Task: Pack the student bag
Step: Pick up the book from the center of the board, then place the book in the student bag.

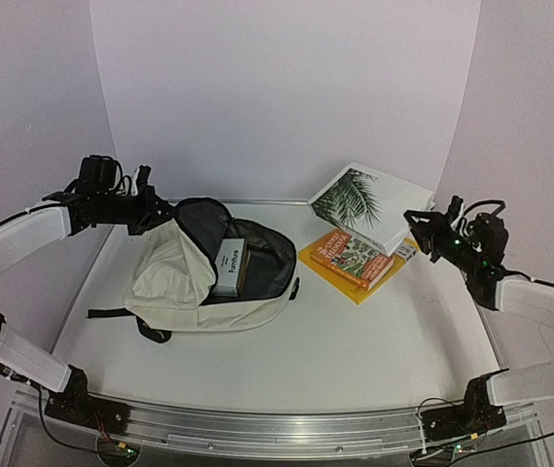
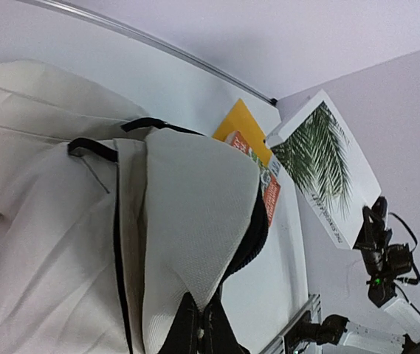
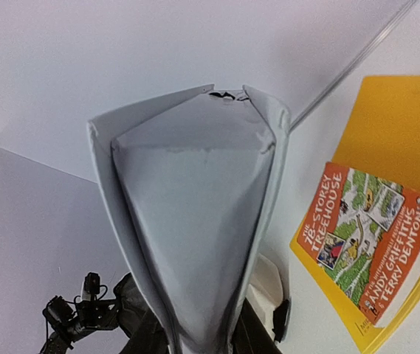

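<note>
From the overhead camera I see the student bag [image 1: 203,287] lying on the left half of the desk [image 1: 354,360], its cream body flat and its mouth open towards the right, showing black lining. My left fingers [image 1: 153,216] are clamped on the upper edge of the bag's front flap and hold it raised off the rest of the bag; the left wrist view shows the cream fabric pinched between them at the bottom of the frame. Inside the opening lies a white item marked "Furniture" [image 1: 230,263], probably a book, though I can't make out more than that word. To the right of the bag, my right fingers [image 1: 417,226] are closed on the right edge of the palm-leaf book [image 1: 366,202], which is tilted up at that end. In the right wrist view I look along its white pages edge-on, a finger on either side. Beneath it sits the orange Treehouse book [image 3: 368,243], and that rests on a larger yellow book [image 3: 401,125] flat on the desk.
</note>
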`<control>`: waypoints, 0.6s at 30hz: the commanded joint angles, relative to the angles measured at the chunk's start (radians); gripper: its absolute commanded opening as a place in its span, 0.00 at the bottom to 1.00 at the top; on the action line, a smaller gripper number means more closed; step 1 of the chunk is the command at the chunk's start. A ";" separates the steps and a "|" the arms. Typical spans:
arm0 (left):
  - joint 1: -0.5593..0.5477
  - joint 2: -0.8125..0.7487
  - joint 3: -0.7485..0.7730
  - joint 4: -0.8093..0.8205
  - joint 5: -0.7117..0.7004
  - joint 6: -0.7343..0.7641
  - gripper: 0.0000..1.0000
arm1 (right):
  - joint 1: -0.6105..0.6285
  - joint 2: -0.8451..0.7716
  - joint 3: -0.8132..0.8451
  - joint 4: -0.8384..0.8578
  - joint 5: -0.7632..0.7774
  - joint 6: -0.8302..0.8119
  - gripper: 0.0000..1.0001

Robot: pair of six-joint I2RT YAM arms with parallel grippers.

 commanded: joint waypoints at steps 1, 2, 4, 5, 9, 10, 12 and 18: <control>0.001 0.001 0.108 0.025 0.117 0.080 0.00 | -0.003 -0.077 0.126 -0.231 -0.086 -0.121 0.23; 0.001 0.007 0.121 0.024 0.132 0.082 0.00 | -0.001 -0.084 0.137 -0.240 -0.111 -0.109 0.22; 0.000 0.016 0.143 0.031 0.164 0.082 0.00 | 0.006 -0.093 0.150 -0.245 -0.149 -0.084 0.20; -0.001 0.023 0.154 0.034 0.179 0.079 0.00 | 0.013 -0.095 0.157 -0.248 -0.165 -0.072 0.20; -0.009 0.041 0.194 0.039 0.211 0.076 0.00 | 0.071 -0.083 0.190 -0.250 -0.209 -0.051 0.20; -0.011 0.044 0.202 0.040 0.218 0.076 0.00 | 0.092 -0.075 0.201 -0.251 -0.211 -0.049 0.20; -0.018 0.049 0.213 0.045 0.232 0.080 0.00 | 0.139 -0.055 0.221 -0.250 -0.206 -0.047 0.20; -0.030 0.060 0.228 0.049 0.239 0.089 0.00 | 0.272 0.025 0.282 -0.223 -0.185 -0.033 0.19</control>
